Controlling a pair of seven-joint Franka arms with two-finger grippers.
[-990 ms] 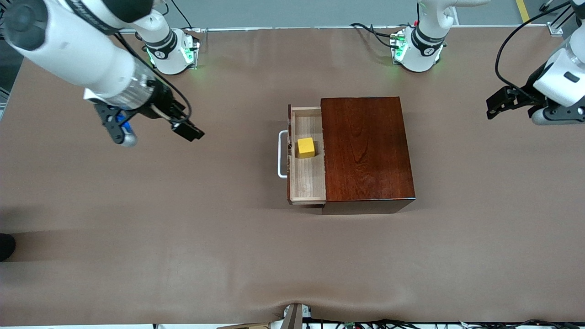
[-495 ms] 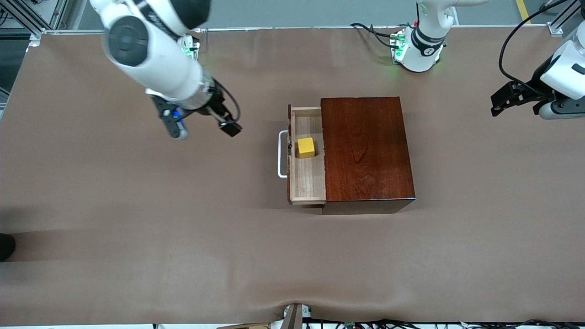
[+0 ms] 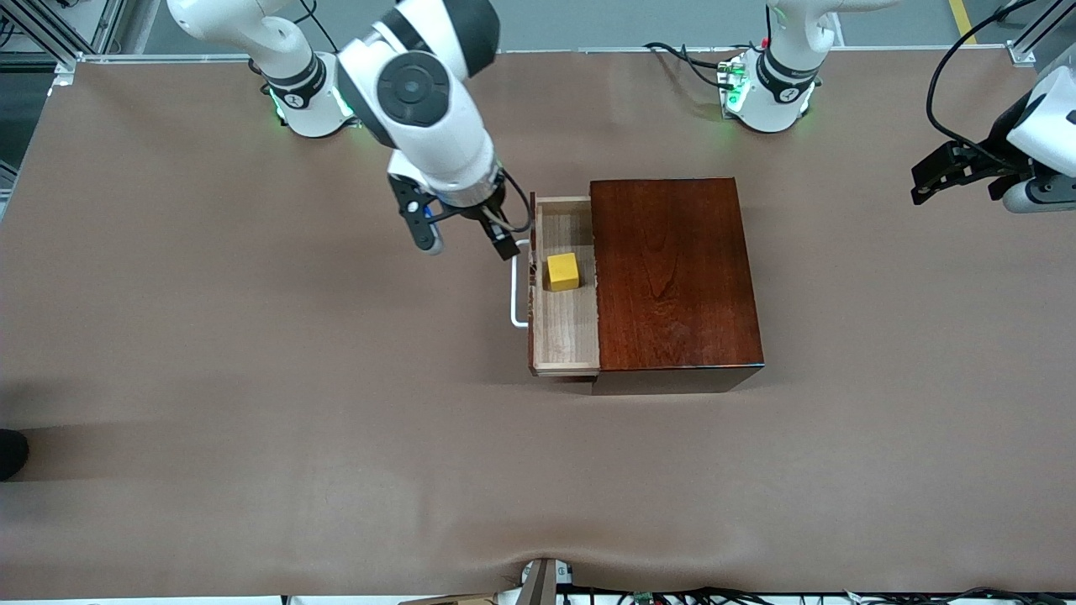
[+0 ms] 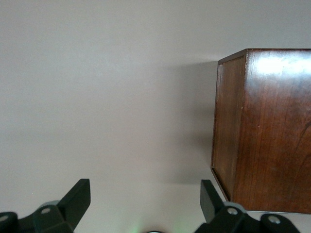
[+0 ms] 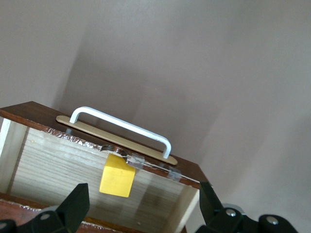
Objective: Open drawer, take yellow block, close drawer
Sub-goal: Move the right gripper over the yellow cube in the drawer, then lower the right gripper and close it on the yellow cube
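From the left wrist view, the dark reddish-brown wooden box (image 4: 265, 131) stood at the right of the frame on the plain pale table (image 4: 107, 97), showing one shadowed side face and a glossier face that caught a bright glare near the top right corner. Along the bottom edge the left gripper (image 4: 145, 200) showed its two black fingers (image 4: 77, 196) set wide apart, with only bare table between them. One fingertip sat close under the box's lower corner, though I could not tell whether they touched.

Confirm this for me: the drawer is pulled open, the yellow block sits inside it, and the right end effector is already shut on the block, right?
Not quite. The front view shows the right end effector open beside the drawer, near its handle, holding nothing. The yellow block sits untouched inside.
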